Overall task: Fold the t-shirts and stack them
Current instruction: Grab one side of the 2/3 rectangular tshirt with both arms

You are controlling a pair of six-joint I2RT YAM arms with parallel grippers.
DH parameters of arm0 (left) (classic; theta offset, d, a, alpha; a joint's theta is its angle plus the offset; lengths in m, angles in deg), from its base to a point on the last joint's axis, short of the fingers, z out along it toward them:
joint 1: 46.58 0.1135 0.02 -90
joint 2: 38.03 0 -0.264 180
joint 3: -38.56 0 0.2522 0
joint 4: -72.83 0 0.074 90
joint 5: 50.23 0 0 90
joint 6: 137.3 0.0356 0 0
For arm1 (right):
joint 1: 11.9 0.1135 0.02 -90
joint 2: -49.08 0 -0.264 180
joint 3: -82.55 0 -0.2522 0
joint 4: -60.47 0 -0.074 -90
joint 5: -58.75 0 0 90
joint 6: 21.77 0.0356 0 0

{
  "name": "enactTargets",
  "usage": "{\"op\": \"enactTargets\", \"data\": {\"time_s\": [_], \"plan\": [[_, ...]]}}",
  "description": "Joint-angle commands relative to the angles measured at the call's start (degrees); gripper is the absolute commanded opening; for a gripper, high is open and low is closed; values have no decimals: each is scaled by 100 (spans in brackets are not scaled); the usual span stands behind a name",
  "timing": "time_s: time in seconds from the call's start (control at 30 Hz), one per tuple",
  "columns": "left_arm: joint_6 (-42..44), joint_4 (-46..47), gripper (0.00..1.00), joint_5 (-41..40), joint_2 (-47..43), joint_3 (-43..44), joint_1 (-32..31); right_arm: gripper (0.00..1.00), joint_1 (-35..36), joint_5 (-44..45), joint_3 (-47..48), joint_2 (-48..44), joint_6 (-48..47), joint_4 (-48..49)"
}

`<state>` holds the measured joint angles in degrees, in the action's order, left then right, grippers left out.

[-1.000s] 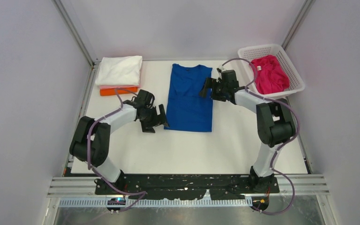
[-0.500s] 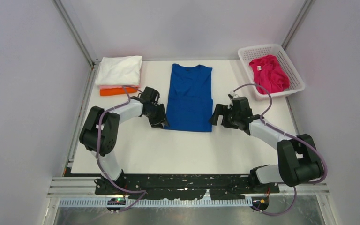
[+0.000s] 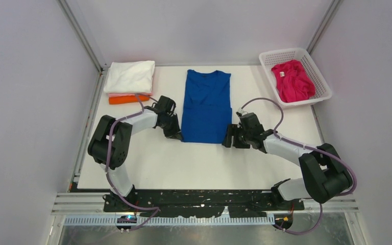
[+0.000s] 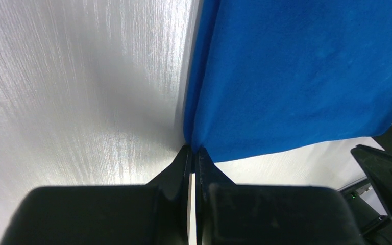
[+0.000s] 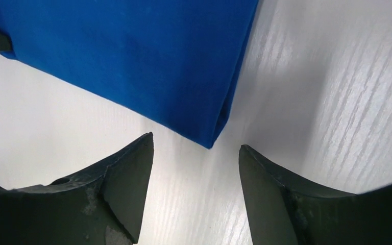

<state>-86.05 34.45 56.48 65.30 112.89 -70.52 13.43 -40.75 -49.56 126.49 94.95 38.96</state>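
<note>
A royal blue t-shirt (image 3: 206, 104) lies flat in a long strip in the middle of the table, neck toward the back. My left gripper (image 3: 177, 136) (image 4: 193, 149) is shut on its near left corner, pinching the blue cloth (image 4: 296, 71) at the fingertips. At the near right corner, my right gripper (image 3: 229, 141) (image 5: 196, 141) stands open, with the tip of that corner (image 5: 212, 138) level with its fingertips and untouched. A folded stack sits at the back left: a white t-shirt (image 3: 130, 75) on top, a thin pink layer, then an orange one (image 3: 127, 99). A magenta t-shirt (image 3: 293, 80) lies crumpled in the basket.
The white lattice basket (image 3: 286, 52) stands at the back right corner of the table. Grey walls with metal frame posts close in the sides and back. Bare white table (image 3: 204, 163) stretches between the blue shirt and the arm bases.
My left gripper has closed on the shirt's near left corner. The right arm swung from the shirt's far right side down to its near right corner, its jaws narrowing a little.
</note>
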Motion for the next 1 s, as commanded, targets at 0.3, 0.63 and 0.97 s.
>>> {"op": "enactTargets", "data": {"time_s": [0.3, 0.63, 0.97], "plan": [[73, -51, 0, -193, -278, -256, -75, 25, 192, 273, 56, 817, 74, 410], [35, -376, 0, -22, -1923, -1601, -172, 5, 627, -531, -340, -420, 88, -673], [-211, -1508, 0, 960, -4465, -2197, -620, 5, 804, -2133, 94, -2680, 157, -2335]]}}
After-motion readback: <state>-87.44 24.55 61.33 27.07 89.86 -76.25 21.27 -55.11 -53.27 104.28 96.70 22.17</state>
